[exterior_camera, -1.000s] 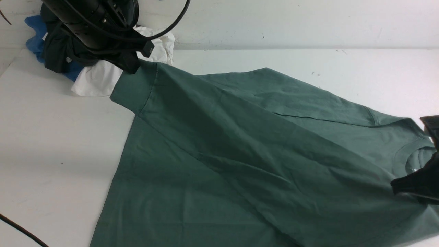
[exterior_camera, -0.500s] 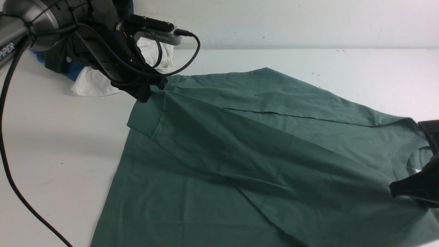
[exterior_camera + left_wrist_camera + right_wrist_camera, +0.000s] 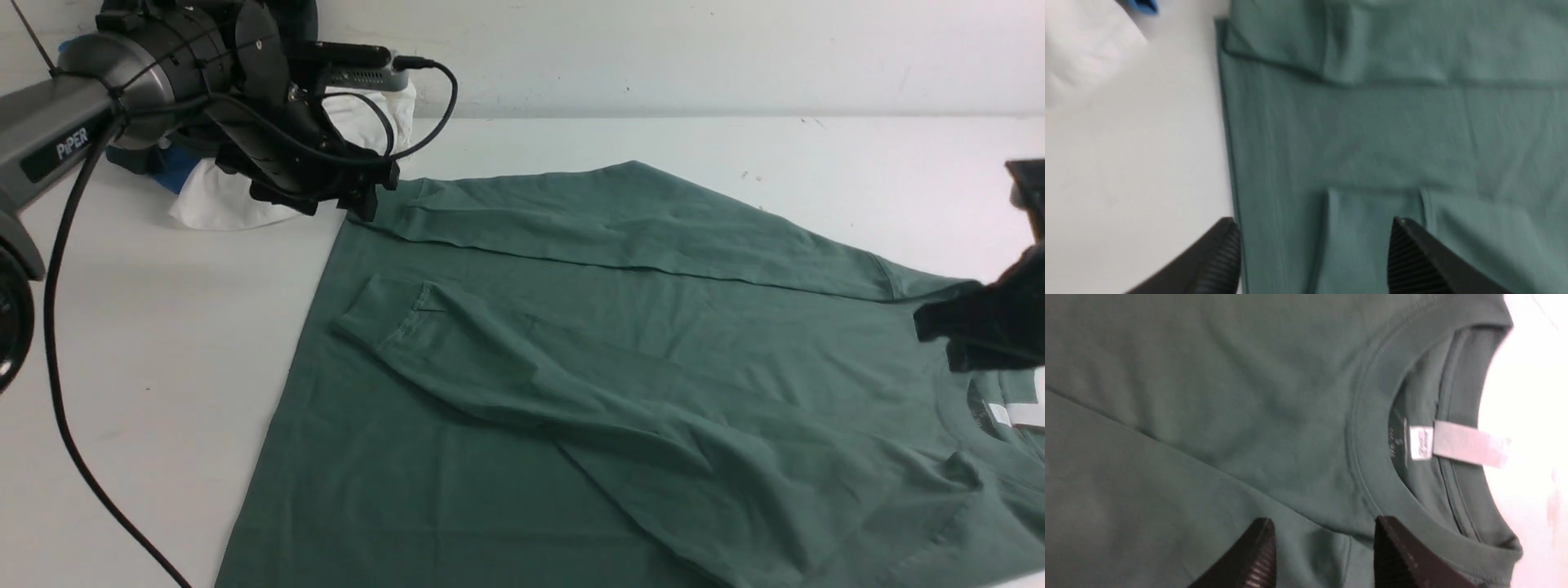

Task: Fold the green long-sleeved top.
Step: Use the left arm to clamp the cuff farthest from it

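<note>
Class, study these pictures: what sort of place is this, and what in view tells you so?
Probably a robotics lab or test bench, not a home: a white table against a plain wall, a cabled robot arm marked PIPER, and a green long-sleeved top laid out with spare garments heaped behind.

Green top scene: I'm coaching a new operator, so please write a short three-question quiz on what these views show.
1. True or false: the left gripper is shut on the green long-sleeved top.
2. How does the nearer sleeve lie? A: stretched straight out to the side. B: across the top's body. C: rolled up in a ball.
3. Fill in: the right gripper hangs open beside the top's ___, where the white label sits.

Key: 1 false, its jaws stand open above the cloth. 2 B. 3 neck.
</note>
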Controlling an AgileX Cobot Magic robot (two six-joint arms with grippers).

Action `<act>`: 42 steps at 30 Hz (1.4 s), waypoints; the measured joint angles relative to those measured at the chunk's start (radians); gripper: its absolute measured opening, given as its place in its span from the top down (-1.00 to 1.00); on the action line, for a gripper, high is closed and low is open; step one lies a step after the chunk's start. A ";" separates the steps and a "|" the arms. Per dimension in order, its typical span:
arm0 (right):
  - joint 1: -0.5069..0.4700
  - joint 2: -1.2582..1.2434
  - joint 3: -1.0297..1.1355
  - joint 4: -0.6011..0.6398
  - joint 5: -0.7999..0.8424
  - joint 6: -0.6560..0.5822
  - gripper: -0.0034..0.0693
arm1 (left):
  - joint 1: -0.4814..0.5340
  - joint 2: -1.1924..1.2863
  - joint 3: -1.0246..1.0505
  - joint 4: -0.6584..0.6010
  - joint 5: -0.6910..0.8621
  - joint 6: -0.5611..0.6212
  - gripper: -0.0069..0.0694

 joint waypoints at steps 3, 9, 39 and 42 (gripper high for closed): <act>0.000 0.000 -0.036 0.104 0.002 -0.090 0.02 | 0.007 0.072 -0.046 -0.003 -0.106 -0.033 -0.37; 0.000 0.002 -0.038 0.251 0.015 -0.229 0.02 | 0.009 0.202 -0.121 -0.016 -0.278 -0.042 -0.23; 0.000 0.008 -0.039 0.296 0.017 -0.284 0.02 | 0.009 0.273 -0.219 -0.137 -0.223 0.112 0.81; 0.000 0.008 -0.035 0.298 0.016 -0.285 0.02 | 0.009 0.271 -0.219 -0.128 -0.220 0.115 0.81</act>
